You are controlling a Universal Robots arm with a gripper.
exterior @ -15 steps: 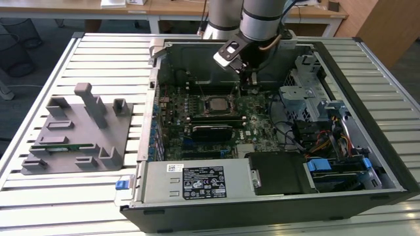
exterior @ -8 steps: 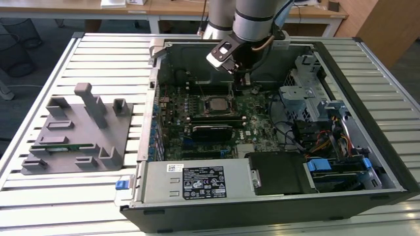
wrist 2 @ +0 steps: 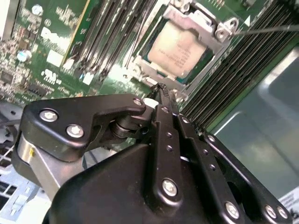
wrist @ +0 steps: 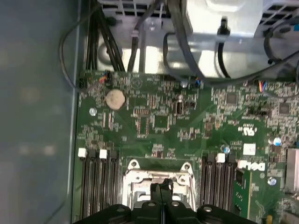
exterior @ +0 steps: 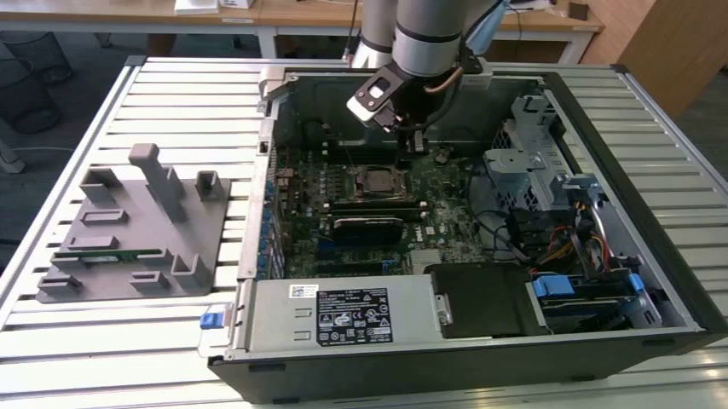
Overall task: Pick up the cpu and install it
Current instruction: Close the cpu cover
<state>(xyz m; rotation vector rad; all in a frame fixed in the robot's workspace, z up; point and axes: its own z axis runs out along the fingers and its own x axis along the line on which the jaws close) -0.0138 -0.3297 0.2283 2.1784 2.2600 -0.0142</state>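
Note:
The cpu (wrist 2: 180, 46), a flat square chip with a silver top, lies in the socket on the green motherboard (wrist 2: 56, 42); a metal socket frame (wrist 2: 205, 21) surrounds it. In the exterior view the socket (exterior: 376, 179) sits mid-board inside the open computer case. My gripper (wrist 2: 161, 89) hangs just above the board beside the socket, its two black fingers pressed together with nothing between them. In the first wrist view the gripper (wrist: 162, 187) covers the middle of the socket frame (wrist: 133, 176). In the exterior view the gripper (exterior: 417, 146) reaches down just behind the socket.
Memory slots (wrist: 96, 186) flank the socket on both sides. A coin battery (wrist: 116, 99) and cables (wrist: 177, 42) lie beyond it. The case holds a power supply (exterior: 341, 315) and drive cage (exterior: 523, 162). A grey fixture (exterior: 131, 230) with a green memory stick (exterior: 108, 254) stands at the exterior view's left.

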